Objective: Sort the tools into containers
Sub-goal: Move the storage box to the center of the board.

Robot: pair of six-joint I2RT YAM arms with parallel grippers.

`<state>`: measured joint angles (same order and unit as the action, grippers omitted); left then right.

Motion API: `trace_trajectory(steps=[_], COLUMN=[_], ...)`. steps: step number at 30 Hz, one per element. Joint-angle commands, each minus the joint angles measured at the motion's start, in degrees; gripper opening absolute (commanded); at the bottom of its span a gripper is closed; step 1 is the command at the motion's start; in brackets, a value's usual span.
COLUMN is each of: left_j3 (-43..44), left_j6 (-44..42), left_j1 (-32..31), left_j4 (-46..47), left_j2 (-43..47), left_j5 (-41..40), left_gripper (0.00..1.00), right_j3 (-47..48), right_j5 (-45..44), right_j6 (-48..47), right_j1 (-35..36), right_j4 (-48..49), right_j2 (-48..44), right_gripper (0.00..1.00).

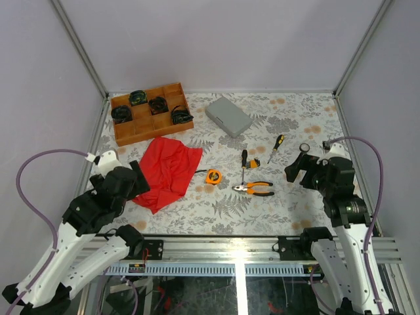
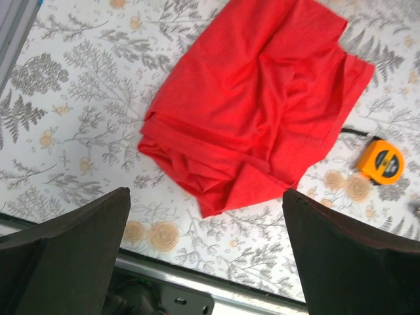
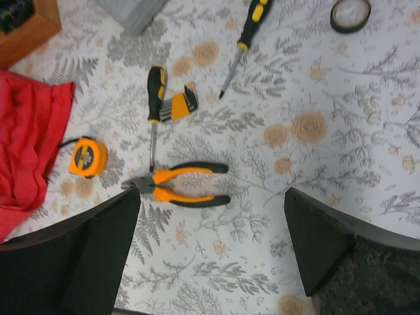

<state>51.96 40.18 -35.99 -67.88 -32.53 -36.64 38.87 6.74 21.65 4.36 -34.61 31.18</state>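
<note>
The grey tool case point(image 1: 228, 116) lies closed at the back middle; its corner shows in the right wrist view point(image 3: 134, 10). Orange-and-black pliers point(image 1: 254, 189) point(image 3: 177, 185) lie flat. One screwdriver point(image 1: 244, 162) point(image 3: 155, 92) lies just behind them, a second screwdriver point(image 1: 277, 146) point(image 3: 249, 23) further right. A stubby black-yellow piece point(image 1: 254, 160) point(image 3: 178, 105) touches the first screwdriver. The orange tape measure point(image 1: 213, 176) point(image 2: 380, 161) point(image 3: 88, 157) lies left of the pliers. My left gripper point(image 1: 136, 180) point(image 2: 207, 249) is open and empty over the cloth's near edge. My right gripper point(image 1: 296, 168) point(image 3: 213, 249) is open and empty, right of the pliers.
A crumpled red cloth point(image 1: 167, 170) point(image 2: 256, 98) lies left of the tools. A brown wooden tray point(image 1: 151, 111) with black coiled bundles stands at the back left. A black tape roll point(image 1: 306, 147) point(image 3: 350, 13) lies by the right arm. The metal front rail point(image 2: 197, 289) runs along the near edge.
</note>
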Motion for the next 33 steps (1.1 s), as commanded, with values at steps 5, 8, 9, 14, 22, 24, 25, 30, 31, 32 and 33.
trace_trajectory(steps=[5,8,9,14,22,24,25,30,31,32,33], left_j3=[4.42,4.3,4.34,4.13,4.18,3.8,3.52,0.36,0.31,0.26,0.06], left_j6=[-4.2,-5.35,-5.5,-6.82,-10.11,-10.93,-11.2,-11.43,-11.24,-11.1,-11.08], left_j1=[3.99,4.62,4.71,5.18,5.47,5.56,5.64,6.47,6.55,6.62,6.59], left_j4=[12.29,14.95,15.61,19.51,25.9,26.5,26.8,28.88,28.9,29.02,29.14], left_j2=[-5.66,-6.53,-6.87,-9.44,-19.82,-21.3,-21.72,-21.6,-21.55,-21.46,-21.29], left_j5=[5.13,6.38,6.59,8.28,15.22,15.05,15.03,16.17,16.37,16.57,16.58], left_gripper=[0.99,0.99,0.99,0.99,1.0,1.0,1.0,1.0,1.0,1.0,1.0], right_j3=[9.33,10.42,10.84,13.65,18.65,20.03,21.03,28.18,29.78,31.24,32.94], right_j5=[0.57,-1.14,-1.34,1.0,3.52,3.99,4.62,4.8,4.9,5.25,5.54], right_j6=[1.24,2.76,2.91,2.88,-0.04,0.16,0.36,0.53,0.46,0.32,0.01], right_j1=[-3.09,-3.59,-3.71,-4.07,-4.25,-4.29,-4.19,-0.39,0.54,1.44,2.28], right_j4=[6.84,7.46,7.57,6.98,8.16,9.93,10.79,14.9,15.85,16.7,17.58], right_j2=[6.51,8.2,9.08,15.84,30.39,34.1,36.28,47.16,49.48,51.8,54.19], right_gripper=[0.99,0.99,0.99,0.99,1.0,0.99,0.99,0.99,0.99,0.99,0.99])
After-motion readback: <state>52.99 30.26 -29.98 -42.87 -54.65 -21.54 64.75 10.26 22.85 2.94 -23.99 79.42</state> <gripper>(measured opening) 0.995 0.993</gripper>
